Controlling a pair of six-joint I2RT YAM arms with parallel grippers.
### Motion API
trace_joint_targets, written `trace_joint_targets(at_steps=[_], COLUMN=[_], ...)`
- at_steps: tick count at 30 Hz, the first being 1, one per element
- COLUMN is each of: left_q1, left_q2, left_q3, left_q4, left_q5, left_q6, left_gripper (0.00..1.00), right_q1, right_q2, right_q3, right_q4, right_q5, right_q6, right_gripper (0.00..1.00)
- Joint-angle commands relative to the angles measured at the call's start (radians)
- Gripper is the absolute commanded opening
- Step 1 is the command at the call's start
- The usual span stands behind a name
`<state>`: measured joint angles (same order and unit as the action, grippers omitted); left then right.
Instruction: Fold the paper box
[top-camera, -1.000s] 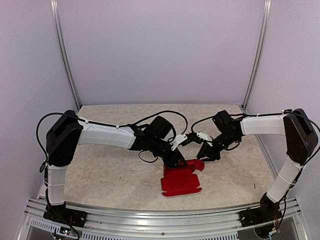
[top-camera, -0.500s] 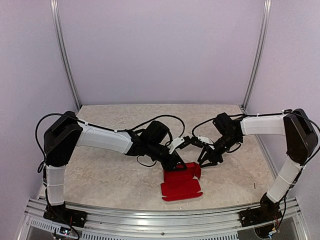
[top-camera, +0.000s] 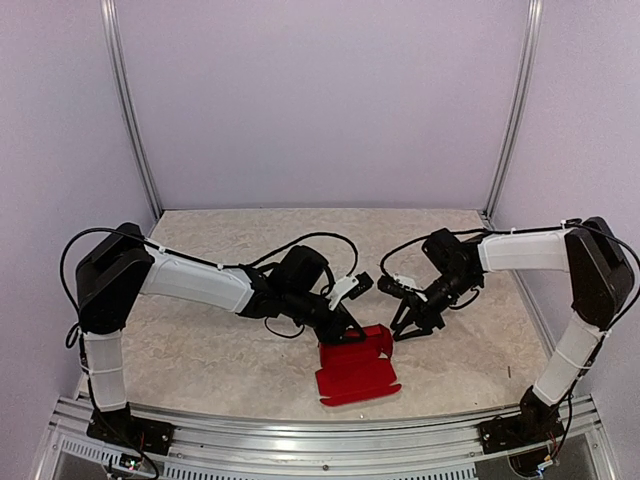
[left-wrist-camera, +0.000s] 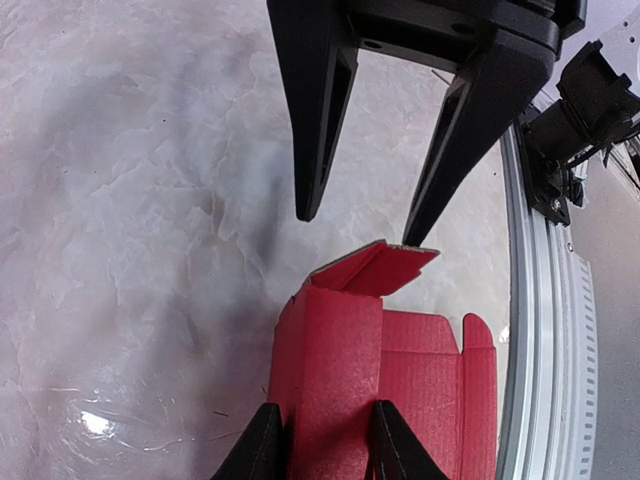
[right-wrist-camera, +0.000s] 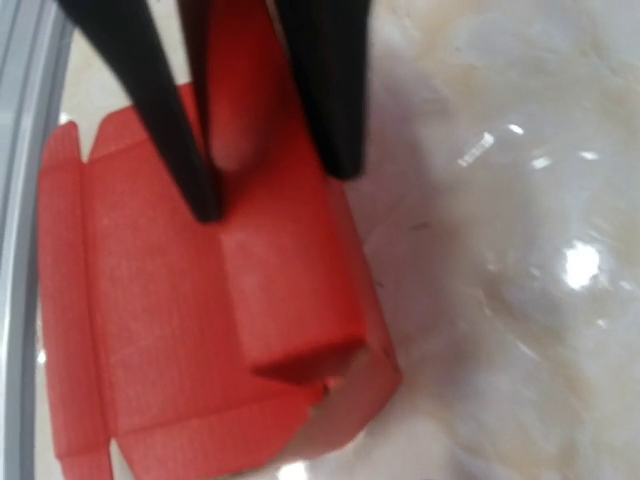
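The paper box (top-camera: 355, 375) is bright red card, partly folded, and lies on the marbled table near the front middle. My left gripper (top-camera: 347, 330) is shut on a raised folded panel at its far left side. In the left wrist view (left-wrist-camera: 325, 440) my fingertips (left-wrist-camera: 262, 445) straddle that panel (left-wrist-camera: 340, 350). A small end flap (left-wrist-camera: 385, 265) stands up at the far end. My right gripper (top-camera: 405, 325) is open and empty just right of the box. In the left wrist view (left-wrist-camera: 360, 228) its tips hover at the end flap. The right wrist view shows the box (right-wrist-camera: 290, 270); its own fingers are out of frame.
An aluminium rail (top-camera: 300, 440) runs along the near table edge, close to the box (left-wrist-camera: 540, 330). Two upright metal posts (top-camera: 130, 110) (top-camera: 515, 110) stand at the back corners. Purple walls close in the back and sides.
Both grippers have moved nearer. The left gripper has drawn the box slightly nearer and to the left, its far edge lifted. The right gripper has closed in on the box's far end.
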<state>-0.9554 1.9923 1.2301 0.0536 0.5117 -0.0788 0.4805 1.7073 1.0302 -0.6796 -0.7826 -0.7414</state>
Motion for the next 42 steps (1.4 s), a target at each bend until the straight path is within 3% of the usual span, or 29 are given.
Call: trace_joint_targets(at_steps=[1,13,30,35,39,42], left_q1=[-0.005,-0.007,0.022,0.046,0.059,0.063], left_q2=[-0.01,-0.012,-0.002,0.001,0.003,0.005], left_q3=[-0.014,-0.031,-0.061,-0.084,-0.09,-0.093], left_q4=[-0.014,0.028,0.115,0.172,0.204,0.245], left_q5=[-0.033,-0.03,0.031,0.072,0.085,0.091], left_q6=[-0.013,-0.034,-0.106,-0.163,-0.209,-0.273], left_gripper=[0.3,0.31,0.31,0.31,0.31,0.31], right_q1=[0.041,0.102,0.165,0.207,0.238,0.246], right_q2=[0.033,-0.006,-0.048,-0.042,-0.032,-0.02], right_q3=[0.01,-0.046,-0.172,-0.198,-0.208,-0.194], right_q4=[0.018,0.26,0.626,0.71,0.738,0.742], right_q5=[-0.027,0.034,0.246,0.381,0.552,0.689], right_q6=[0.016,0.18,0.381,0.424,0.473,0.538], right_gripper=[0.38,0.36,0.39,0.3,0.16,0.13])
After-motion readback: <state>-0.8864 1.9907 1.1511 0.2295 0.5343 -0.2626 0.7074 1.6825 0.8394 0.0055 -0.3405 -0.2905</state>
